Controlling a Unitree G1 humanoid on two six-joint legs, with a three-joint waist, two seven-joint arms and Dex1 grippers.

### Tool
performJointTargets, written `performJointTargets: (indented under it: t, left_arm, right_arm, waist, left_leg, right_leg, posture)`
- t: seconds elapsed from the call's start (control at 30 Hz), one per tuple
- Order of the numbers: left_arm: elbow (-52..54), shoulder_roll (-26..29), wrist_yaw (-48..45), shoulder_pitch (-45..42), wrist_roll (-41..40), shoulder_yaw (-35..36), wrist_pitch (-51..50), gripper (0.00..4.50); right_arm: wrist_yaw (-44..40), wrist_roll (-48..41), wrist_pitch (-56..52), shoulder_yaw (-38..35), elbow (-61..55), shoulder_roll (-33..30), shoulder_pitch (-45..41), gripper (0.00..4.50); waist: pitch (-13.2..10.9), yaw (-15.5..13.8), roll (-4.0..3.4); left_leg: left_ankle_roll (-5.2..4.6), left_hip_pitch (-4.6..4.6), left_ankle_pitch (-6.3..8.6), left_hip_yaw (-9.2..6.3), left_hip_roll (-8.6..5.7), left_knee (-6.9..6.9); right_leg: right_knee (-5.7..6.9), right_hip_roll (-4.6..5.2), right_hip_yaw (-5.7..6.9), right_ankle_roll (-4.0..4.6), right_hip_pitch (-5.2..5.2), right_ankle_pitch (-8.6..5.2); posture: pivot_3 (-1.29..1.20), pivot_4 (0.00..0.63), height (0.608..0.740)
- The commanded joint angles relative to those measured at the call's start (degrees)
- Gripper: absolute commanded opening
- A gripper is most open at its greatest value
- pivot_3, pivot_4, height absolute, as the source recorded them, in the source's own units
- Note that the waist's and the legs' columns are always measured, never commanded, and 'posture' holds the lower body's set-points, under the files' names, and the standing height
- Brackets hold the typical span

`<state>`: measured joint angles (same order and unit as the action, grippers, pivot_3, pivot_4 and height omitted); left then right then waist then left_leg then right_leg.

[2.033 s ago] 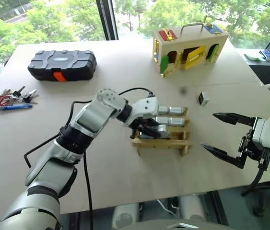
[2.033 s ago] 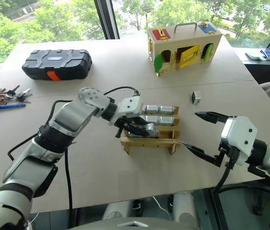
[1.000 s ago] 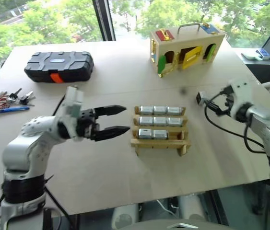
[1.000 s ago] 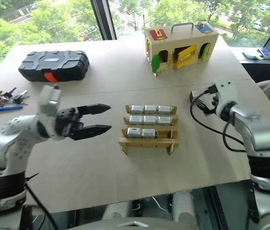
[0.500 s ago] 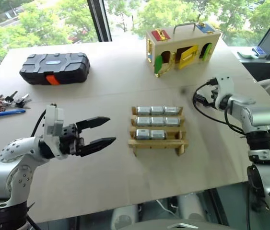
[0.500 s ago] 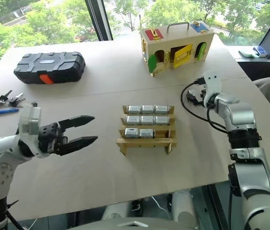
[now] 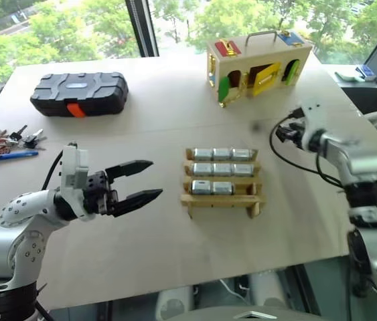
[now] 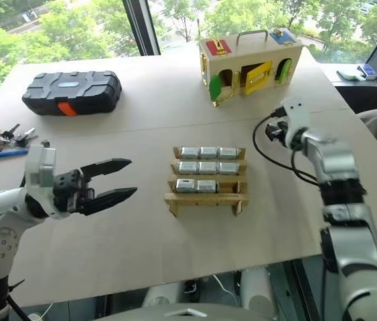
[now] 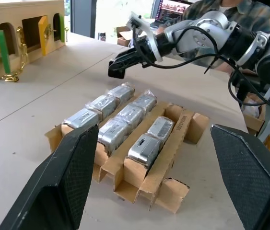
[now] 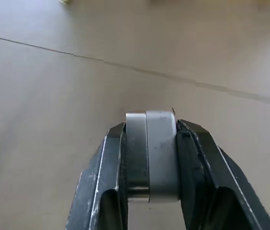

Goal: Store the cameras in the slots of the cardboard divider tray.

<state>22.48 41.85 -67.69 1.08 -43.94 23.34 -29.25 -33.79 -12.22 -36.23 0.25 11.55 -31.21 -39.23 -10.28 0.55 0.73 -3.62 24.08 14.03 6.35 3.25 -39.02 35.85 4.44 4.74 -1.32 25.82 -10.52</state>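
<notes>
— Cameras in the tray (image 7: 222, 198): how many do you count?

— Eight. Three in the far row, three in the middle row, two in the near row (image 7: 212, 188). The near row's right-hand slot is the one open slot of the nine.

— And the ninth camera (image 10: 151, 154)?

— Clamped between the right gripper's (image 10: 150, 143) two black fingers, standing on edge above the table (image 7: 175, 114), to the right of the tray and a little beyond it.

— Left gripper (image 7: 146, 180)?

— Holding nothing, its two fingers spread apart, hovering to the left of the tray and pointing toward it.

— Anything else on the table?

— One wooden box (image 7: 258, 63) with coloured doors at the far side, one black case (image 7: 79, 93) with an orange latch at the far left, and one bunch of keys (image 7: 9, 143) at the left edge.
</notes>
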Motion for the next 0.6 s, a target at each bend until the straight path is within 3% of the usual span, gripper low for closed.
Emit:
performJointTargets:
  t: [0.03, 0.2, 0.43, 0.6]
  left_arm:
    - [0.51, -0.38, -0.17, 0.38, 0.46, -0.77, 3.31, 3.85]
    - [-1.86, -0.37, -5.61, 1.87, -0.55, -1.72, 6.34, 3.85]
    - [-4.38, 2.21, -10.37, 2.42, -1.14, -1.44, 6.16, 3.85]
    - [-4.15, 2.52, -11.22, 3.49, -1.12, -0.59, 7.28, 3.85]
  right_arm:
    - [-14.12, -3.03, 8.98, 2.19, -22.28, -7.98, 7.68, 0.80]
    - [-22.03, -10.05, 7.67, 4.43, -37.61, -10.96, 14.86, 0.80]
    - [-19.49, -7.75, 9.59, 10.70, -38.25, -5.04, 15.62, 0.80]
    - [-21.43, -5.60, 12.42, 12.03, -37.40, -6.27, 17.46, 0.80]
  waist:
    - [-0.01, 0.03, -0.01]
    - [0.00, 0.39, 0.00]
    - [0.00, -0.04, 0.00]
    - [0.01, -0.17, 0.01]
  left_leg:
    - [0.00, 0.00, 0.00, 0.01, -0.01, 0.05]
    - [0.14, -0.15, 0.08, 0.09, 0.07, 0.07]
    - [0.32, -0.21, 0.16, 0.01, 0.08, 0.06]
    - [0.16, 0.36, 0.09, 0.02, -0.02, 0.04]
  right_leg:
    - [-0.02, 0.00, 0.00, -0.03, 0.03, -0.01]
    - [-0.01, -0.05, -0.02, -0.25, 0.02, -0.14]
    - [0.02, 0.05, 0.05, -0.16, 0.09, -0.11]
    - [-0.10, 0.13, 0.08, 0.06, 0.43, 0.03]
  posture:
    - [0.00, 0.150, 0.740]
    - [0.00, 0.150, 0.740]
    - [0.00, 0.150, 0.740]
    - [0.00, 0.150, 0.740]
